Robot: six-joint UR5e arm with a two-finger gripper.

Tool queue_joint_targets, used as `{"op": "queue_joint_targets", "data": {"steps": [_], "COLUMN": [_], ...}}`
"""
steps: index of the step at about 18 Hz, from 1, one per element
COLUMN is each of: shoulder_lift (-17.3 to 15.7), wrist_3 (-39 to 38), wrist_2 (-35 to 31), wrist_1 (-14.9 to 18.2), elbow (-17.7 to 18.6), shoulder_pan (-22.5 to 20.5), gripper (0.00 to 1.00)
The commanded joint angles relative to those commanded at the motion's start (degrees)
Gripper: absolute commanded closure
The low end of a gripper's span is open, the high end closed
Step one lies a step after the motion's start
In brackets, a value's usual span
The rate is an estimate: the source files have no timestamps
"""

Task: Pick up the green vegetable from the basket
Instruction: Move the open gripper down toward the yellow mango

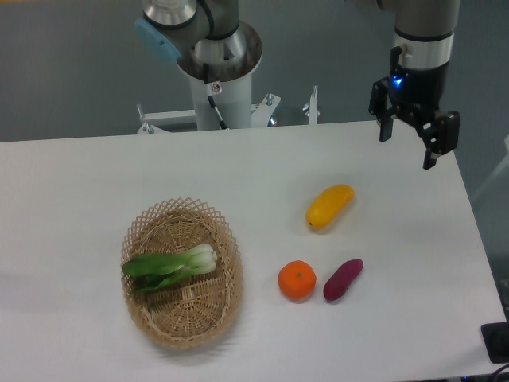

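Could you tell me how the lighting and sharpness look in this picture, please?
Fixed camera view: soft, even light, with only faint shadows under the basket and yellow fruit; no strong glare on the white table; the green vegetable is reasonably sharp; the open gripper looks dark, its blue light glowing.

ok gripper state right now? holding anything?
Gripper: open, holding nothing, fingers apart in the air above the far right of the table; bok choy lies in the basket.
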State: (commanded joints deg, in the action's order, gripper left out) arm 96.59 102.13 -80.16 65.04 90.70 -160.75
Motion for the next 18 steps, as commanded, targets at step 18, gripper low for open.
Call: {"op": "queue_joint_targets", "data": {"steps": [18], "shoulder_lift": [-2.11], "wrist_3": [-21.95], "wrist_2": [1.93], "wrist_1": [-11.87], "elbow": [10.46], "shoulder_pan": [6.32], "gripper": [0.00]}}
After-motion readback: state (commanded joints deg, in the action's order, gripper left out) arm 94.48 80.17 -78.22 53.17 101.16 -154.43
